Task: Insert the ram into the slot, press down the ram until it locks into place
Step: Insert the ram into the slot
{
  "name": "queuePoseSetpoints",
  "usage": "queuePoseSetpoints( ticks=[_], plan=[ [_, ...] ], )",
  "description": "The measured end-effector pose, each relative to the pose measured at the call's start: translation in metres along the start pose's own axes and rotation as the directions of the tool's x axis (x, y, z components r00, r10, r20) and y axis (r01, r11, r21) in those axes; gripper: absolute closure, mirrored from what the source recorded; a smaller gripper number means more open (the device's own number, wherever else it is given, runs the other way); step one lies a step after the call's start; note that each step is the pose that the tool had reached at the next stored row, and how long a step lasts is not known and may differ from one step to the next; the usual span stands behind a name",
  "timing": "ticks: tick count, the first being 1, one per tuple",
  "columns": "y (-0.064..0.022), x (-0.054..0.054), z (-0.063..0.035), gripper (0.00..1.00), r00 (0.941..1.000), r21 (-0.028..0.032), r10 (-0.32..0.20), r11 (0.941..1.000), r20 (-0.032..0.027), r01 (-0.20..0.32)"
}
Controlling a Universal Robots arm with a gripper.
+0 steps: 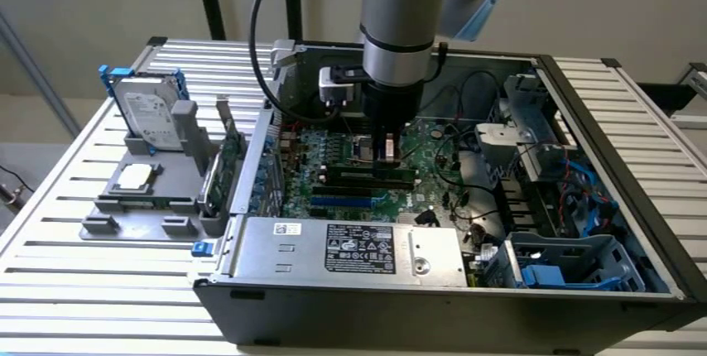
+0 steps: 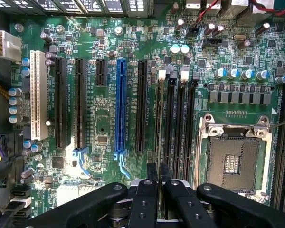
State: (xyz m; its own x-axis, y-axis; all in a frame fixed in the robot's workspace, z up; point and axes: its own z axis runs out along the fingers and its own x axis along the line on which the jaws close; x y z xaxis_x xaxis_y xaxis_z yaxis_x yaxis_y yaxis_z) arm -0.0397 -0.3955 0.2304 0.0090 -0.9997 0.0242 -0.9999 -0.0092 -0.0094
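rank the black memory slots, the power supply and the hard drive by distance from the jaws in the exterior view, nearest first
1. black memory slots: right beneath the jaws.
2. power supply: silver box along the near wall of the case.
3. hard drive: upright on the grey stand outside the case, at the exterior view's left.

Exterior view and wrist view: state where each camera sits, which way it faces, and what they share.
Exterior view: off the arm, above the open computer case, looking down into it; arm and gripper show.
Wrist view: on the wrist, facing down at the motherboard; its fingers show.
Shared: motherboard, blue slot, gripper.
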Motion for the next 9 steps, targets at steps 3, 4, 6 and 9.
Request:
queuePoseSetpoints(
  ticks=[3, 4, 6, 9],
  plan=[
    [0.0003, -0.0001, 0.0001, 0.87, 1.0, 0.0004, 0.004, 1.0, -0.0006, -0.004],
    [0.0004, -0.0001, 0.0001, 0.87, 1.0, 0.0007, 0.005, 1.0, -0.0011, -0.005],
    [0.0004, -0.0001, 0.0002, 0.87, 1.0, 0.0012, 0.006, 1.0, -0.002, -0.006],
    [0.0006, -0.0001, 0.0004, 0.87, 1.0, 0.0023, 0.007, 1.0, -0.0029, -0.007]
  ],
)
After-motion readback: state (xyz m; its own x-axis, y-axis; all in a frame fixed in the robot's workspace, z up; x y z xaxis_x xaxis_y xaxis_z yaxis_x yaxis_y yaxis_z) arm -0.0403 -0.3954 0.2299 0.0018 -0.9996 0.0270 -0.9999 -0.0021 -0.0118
